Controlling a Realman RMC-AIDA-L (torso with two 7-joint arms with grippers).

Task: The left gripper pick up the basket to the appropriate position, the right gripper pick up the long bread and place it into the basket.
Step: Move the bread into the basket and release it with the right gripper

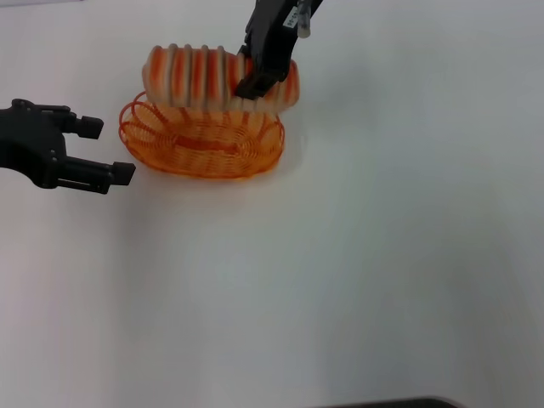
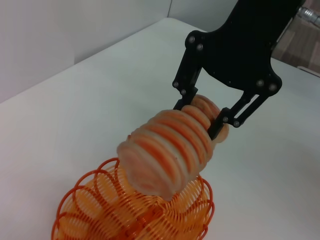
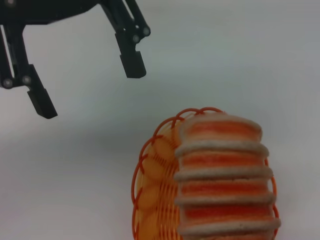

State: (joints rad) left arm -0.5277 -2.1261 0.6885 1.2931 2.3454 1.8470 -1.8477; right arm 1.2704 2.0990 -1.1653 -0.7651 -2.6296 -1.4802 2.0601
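Orange wire makes up the basket (image 1: pixel 204 149), which sits on the white desk (image 1: pixel 340 280) toward the far side, its scalloped rim open upward. The bread (image 1: pixel 200 76), tan with orange-red stripes, hangs above the basket's far rim, lying roughly level and lengthwise along it, not yet down inside. The right hand (image 1: pixel 255 85) comes in from the far side and is clamped on the bread near its right end, one finger on each side of the loaf; the left wrist view shows both fingers (image 2: pixel 217 127) pressed against the slices.

The left hand (image 1: pixel 106 151) hovers above the desk, just beside the basket's left end, apart from it, its two fingers spread wide and holding nothing. The right wrist view shows those fingers (image 3: pixel 132 60) parted with bare desk between them.

Nothing stands between bread and basket. Bare desk stretches wide on the near and right sides. A dark edge (image 1: pixel 399 403) shows at the near border. A small white label (image 1: pixel 299 21) sits on the right arm; its writing cannot be read.
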